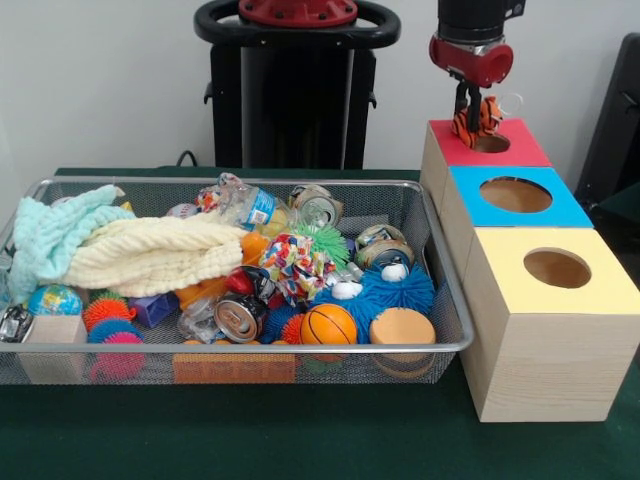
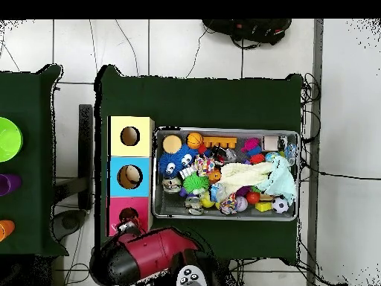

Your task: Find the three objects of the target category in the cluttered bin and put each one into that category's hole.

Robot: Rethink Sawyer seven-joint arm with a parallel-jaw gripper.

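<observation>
Directly above the round hole of the red-topped wooden box (image 1: 520,150), the robot's red-and-black gripper (image 1: 476,112) pinches a small orange-and-black striped plush tiger (image 1: 482,116), seemingly light, soft and best squeezed across its body.

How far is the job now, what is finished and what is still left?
No finished drop is visible. In hand: the hand holds a small orange striped toy right above the hole of the red box, so that toy is about to go in. Left: the wire bin is still crowded; how many target objects remain inside cannot be told.
</observation>
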